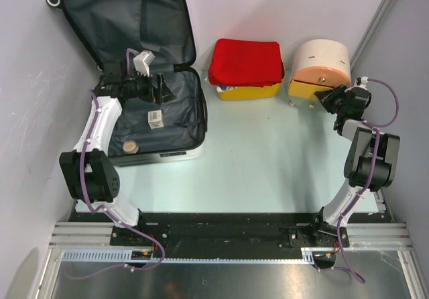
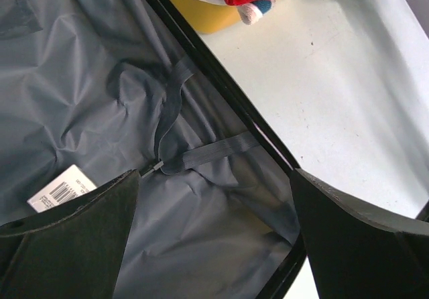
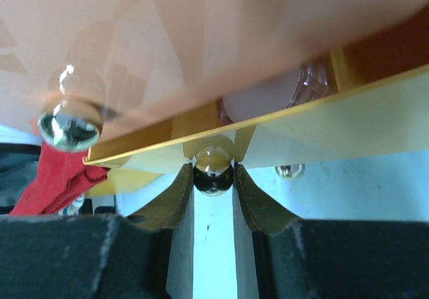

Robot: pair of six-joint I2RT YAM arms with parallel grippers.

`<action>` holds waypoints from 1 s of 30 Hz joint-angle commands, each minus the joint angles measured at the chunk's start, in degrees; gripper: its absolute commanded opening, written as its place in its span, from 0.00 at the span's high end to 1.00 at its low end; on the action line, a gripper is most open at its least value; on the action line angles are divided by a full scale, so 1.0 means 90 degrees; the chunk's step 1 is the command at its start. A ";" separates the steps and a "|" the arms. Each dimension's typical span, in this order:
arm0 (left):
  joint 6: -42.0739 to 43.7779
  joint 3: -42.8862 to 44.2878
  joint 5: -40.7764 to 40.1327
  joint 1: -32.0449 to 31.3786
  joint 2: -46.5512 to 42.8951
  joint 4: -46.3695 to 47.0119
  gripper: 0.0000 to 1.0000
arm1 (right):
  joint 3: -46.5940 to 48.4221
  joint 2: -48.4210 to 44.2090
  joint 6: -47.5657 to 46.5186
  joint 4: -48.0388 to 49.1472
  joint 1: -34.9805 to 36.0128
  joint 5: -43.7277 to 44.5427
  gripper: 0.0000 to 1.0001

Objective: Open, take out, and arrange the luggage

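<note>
Your right gripper (image 3: 213, 186) pinches the knob (image 3: 213, 174) of the drawer box (image 3: 201, 51); pull level toward six o'clock; left gripper (image 2: 211, 182) hangs open over luggage (image 2: 74, 84).

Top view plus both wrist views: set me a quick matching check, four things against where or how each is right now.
Things:
1. luggage
2. red cloth
3. left gripper
4. right gripper

Place or state:
A. closed on the knob of the yellow drawer
B. lying open on the table's left
C. open above the lining
D. on top of the basket

Pairs: 1-B, 2-D, 3-C, 4-A
</note>
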 commanded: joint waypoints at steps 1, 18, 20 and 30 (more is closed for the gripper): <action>0.0111 -0.0011 -0.0342 0.0049 0.0022 0.0149 0.02 | -0.0330 -0.0844 -0.0046 -0.0319 -0.0021 -0.0390 1.00; 0.0306 -0.0050 -0.1931 0.0098 0.0608 0.0130 0.02 | -0.1464 -0.2358 -0.0484 -0.1091 -0.0215 -0.0137 0.30; 0.0384 -0.0041 -0.2265 0.0108 0.0715 0.0110 0.02 | -0.1396 -0.2563 -0.0592 -0.1218 -0.0255 -0.0137 0.23; -0.0230 -0.0041 -0.4307 -0.0048 0.1398 0.0022 0.03 | -0.1181 -0.3900 -0.2466 -0.2682 -0.0167 0.0214 0.12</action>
